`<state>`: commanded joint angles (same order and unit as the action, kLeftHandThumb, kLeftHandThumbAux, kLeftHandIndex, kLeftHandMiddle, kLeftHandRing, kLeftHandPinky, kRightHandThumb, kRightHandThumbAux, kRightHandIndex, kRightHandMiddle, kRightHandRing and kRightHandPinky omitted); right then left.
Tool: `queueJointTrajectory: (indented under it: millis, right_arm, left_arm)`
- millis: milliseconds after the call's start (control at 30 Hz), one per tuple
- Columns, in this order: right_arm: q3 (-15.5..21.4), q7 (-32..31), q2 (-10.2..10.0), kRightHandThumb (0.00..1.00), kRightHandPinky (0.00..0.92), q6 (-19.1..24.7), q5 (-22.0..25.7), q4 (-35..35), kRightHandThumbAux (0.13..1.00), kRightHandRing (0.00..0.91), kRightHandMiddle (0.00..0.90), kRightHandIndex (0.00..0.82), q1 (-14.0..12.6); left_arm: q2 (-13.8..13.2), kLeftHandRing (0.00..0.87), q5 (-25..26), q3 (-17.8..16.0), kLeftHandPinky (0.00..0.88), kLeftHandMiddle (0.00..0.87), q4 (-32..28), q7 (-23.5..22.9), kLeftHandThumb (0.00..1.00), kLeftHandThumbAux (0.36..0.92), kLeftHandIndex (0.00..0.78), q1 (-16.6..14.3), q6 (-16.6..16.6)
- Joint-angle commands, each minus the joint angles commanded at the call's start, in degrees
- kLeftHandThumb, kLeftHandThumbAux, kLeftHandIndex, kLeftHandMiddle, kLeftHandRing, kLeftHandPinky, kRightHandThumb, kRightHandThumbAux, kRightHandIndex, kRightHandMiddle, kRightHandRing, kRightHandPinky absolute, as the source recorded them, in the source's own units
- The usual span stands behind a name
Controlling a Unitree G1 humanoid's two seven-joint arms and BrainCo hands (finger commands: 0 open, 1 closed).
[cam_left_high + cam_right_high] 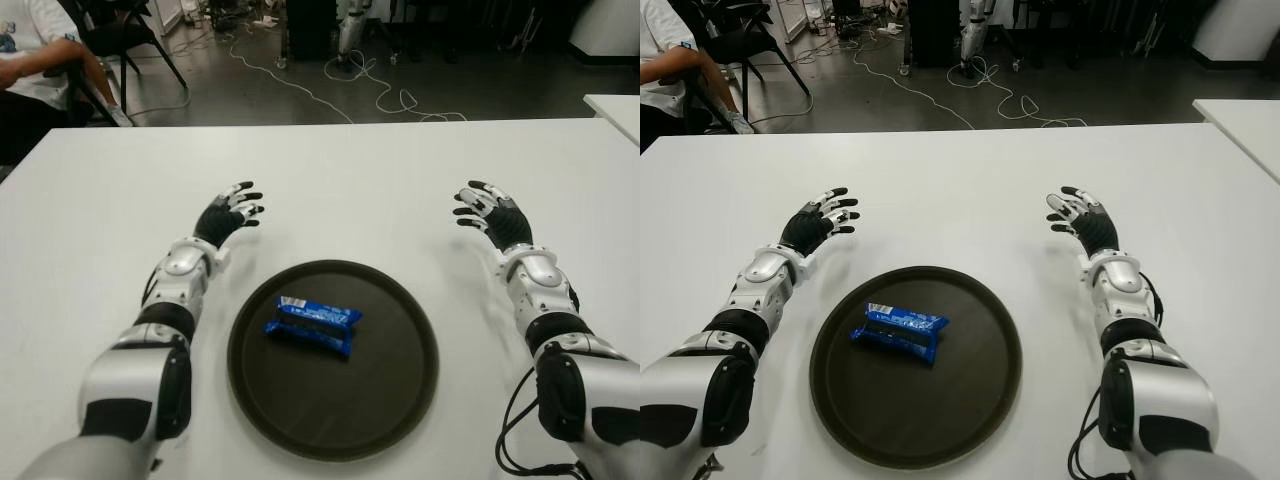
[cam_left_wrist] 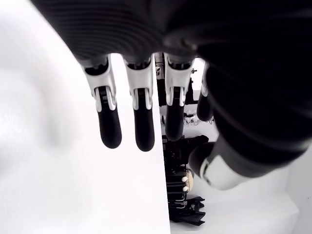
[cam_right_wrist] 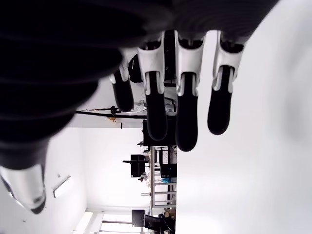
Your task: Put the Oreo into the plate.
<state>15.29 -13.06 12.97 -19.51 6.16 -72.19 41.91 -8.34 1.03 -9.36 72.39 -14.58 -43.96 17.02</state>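
Note:
A blue Oreo packet lies inside the round dark plate, left of its middle. The plate sits on the white table near the front edge, between my two arms. My left hand shows beyond the plate's left side, fingers spread and holding nothing. Beyond the plate's right side is my right hand, also spread and empty. In the wrist views the left fingers and right fingers hang straight with nothing in them.
The white table stretches far beyond both hands. A second white table corner shows at the far right. A seated person and chairs are at the far left, with cables on the floor behind.

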Motion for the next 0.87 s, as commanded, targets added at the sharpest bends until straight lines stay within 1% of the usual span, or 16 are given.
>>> queueJointTrajectory:
  millis: [133, 267, 367, 567, 600, 667, 867]
  right_arm:
    - [0.0, -0.2, 0.0, 0.012, 0.408, 0.1, -0.1, -0.1, 0.576, 0.395, 0.349, 0.223, 0.0]
    - [-0.1, -0.3, -0.1, 0.007, 0.416, 0.0, -0.1, -0.2, 0.589, 0.403, 0.358, 0.232, 0.1]
    - [-0.1, -0.4, -0.1, 0.015, 0.417, -0.1, -0.2, -0.2, 0.584, 0.406, 0.361, 0.232, 0.0]
    - [-0.7, -0.4, -0.1, 0.025, 0.392, -0.4, -0.9, -0.2, 0.58, 0.378, 0.339, 0.213, -0.1]
    - [-0.9, -0.4, -0.2, 0.026, 0.391, -0.7, -1.2, -0.2, 0.58, 0.376, 0.338, 0.212, -0.2]
    - [-1.4, -0.3, -0.2, 0.032, 0.38, -1.1, -1.6, -0.2, 0.572, 0.361, 0.324, 0.201, -0.3]
    - [-2.7, 0.2, -0.1, 0.036, 0.359, -1.9, -2.7, -0.3, 0.579, 0.335, 0.3, 0.187, -0.5]
  left_arm:
    - [0.1, 0.235, -0.4, 0.3, 0.266, 0.218, -0.1, 0.9, 0.002, 0.744, 0.147, 0.1, 0.6]
    - [0.1, 0.215, -0.9, 0.7, 0.231, 0.207, -0.1, 2.5, 0.011, 0.738, 0.153, 0.2, 1.3]
    - [0.2, 0.207, -1.2, 0.9, 0.225, 0.201, -0.1, 3.5, 0.027, 0.733, 0.155, 0.2, 1.6]
    - [0.2, 0.185, -1.9, 1.4, 0.193, 0.19, -0.1, 6.2, 0.071, 0.737, 0.149, 0.2, 2.0]
    - [0.2, 0.183, -2.3, 1.6, 0.19, 0.19, -0.1, 7.2, 0.072, 0.738, 0.149, 0.1, 2.1]
    - [0.1, 0.175, -2.7, 1.8, 0.175, 0.19, -0.1, 8.6, 0.079, 0.753, 0.148, 0.1, 2.4]
    - [0.3, 0.162, -3.0, 1.8, 0.142, 0.181, 0.1, 10.9, 0.096, 0.765, 0.136, 0.2, 3.0]
